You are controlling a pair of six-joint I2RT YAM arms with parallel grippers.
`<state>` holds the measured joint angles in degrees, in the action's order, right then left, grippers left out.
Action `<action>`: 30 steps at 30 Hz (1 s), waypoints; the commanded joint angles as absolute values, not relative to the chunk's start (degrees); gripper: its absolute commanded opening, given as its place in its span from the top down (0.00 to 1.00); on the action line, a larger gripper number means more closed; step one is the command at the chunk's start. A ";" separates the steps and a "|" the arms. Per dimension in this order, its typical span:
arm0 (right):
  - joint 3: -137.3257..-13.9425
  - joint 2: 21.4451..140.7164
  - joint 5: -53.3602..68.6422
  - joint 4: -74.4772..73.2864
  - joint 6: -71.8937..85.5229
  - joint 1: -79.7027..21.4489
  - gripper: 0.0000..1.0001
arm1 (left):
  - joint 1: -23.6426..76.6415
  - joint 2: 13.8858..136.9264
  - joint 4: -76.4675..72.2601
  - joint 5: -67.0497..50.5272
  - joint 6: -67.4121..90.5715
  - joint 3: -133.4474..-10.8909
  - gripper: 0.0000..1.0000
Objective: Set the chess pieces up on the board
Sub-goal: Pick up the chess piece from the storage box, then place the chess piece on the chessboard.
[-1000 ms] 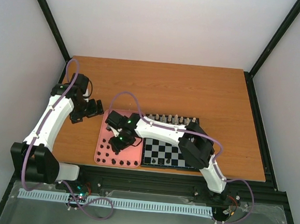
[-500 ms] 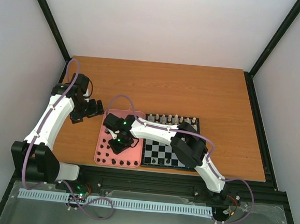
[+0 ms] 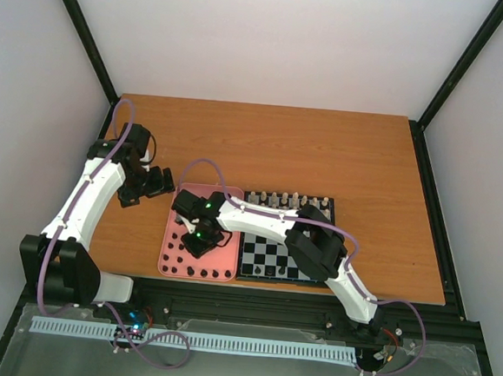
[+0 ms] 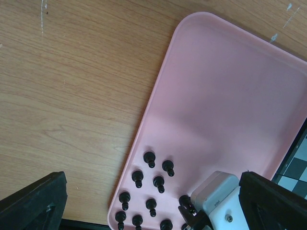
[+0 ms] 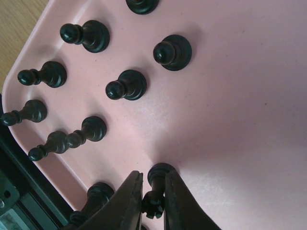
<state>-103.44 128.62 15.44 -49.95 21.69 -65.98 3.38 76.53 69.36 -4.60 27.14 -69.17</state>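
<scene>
Several black chess pieces (image 5: 125, 85) stand or lie at the near left end of the pink tray (image 3: 184, 213); they also show in the left wrist view (image 4: 159, 182). My right gripper (image 5: 153, 184) is low over the tray, its two fingers closed on either side of a black piece with a crown top (image 5: 160, 172) that stands on the tray floor. In the top view the right gripper (image 3: 197, 243) is over the tray. The board (image 3: 281, 258) lies right of the tray. My left gripper (image 3: 147, 184) hovers left of the tray, wide open and empty.
A row of pieces (image 3: 285, 198) stands along the board's far edge. The right arm's wrist camera (image 4: 216, 196) shows in the left wrist view above the tray (image 4: 230, 96). Bare wooden table (image 3: 281, 147) lies beyond the board.
My right gripper has come down round the crowned black piece. The left arm has not moved.
</scene>
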 commanded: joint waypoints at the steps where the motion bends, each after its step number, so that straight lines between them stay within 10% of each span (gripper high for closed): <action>1: -103.13 127.86 14.50 -50.43 21.95 -66.45 0.89 | 2.95 76.19 68.69 -5.37 26.28 -69.88 0.00; 30: -70.85 97.41 5.56 -46.16 30.69 -63.07 0.95 | 2.93 75.73 67.92 -6.83 26.12 -68.61 0.00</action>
